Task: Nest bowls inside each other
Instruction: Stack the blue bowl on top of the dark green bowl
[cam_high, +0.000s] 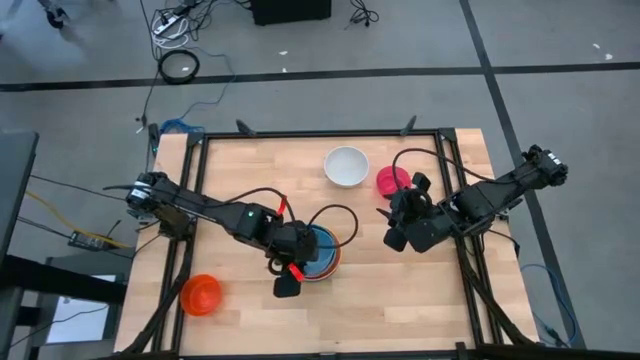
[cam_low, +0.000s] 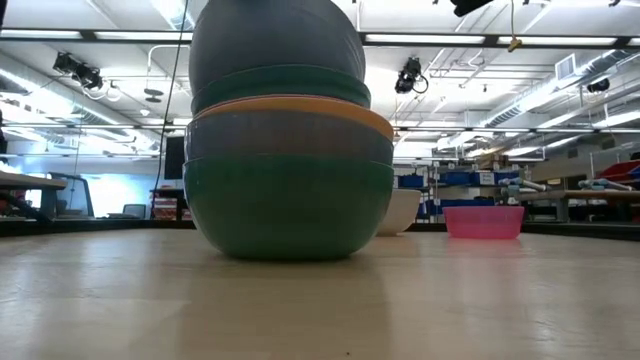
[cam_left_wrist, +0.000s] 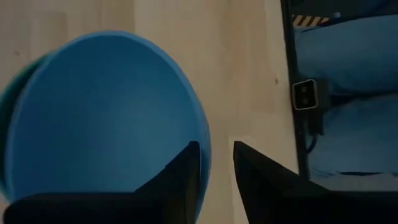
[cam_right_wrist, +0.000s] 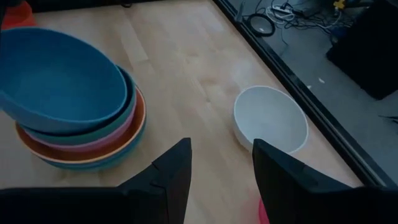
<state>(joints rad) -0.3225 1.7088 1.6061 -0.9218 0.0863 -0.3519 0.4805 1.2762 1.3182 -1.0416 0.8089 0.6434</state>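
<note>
A stack of nested bowls stands near the table's middle, with a blue bowl lying tilted on top of teal, pink and orange ones. My left gripper is open at this blue bowl's near rim. One finger stands inside the bowl and one outside, and bare wood shows beside the outer finger. My right gripper hangs open and empty above the table, to the right of the stack and a white bowl. A pink bowl rests on its base beside the white one.
An orange bowl sits alone near the table's front left corner. The white bowl and the pink one stand toward the far edge. The black table frame runs along the sides. Bare wood lies along the near edge.
</note>
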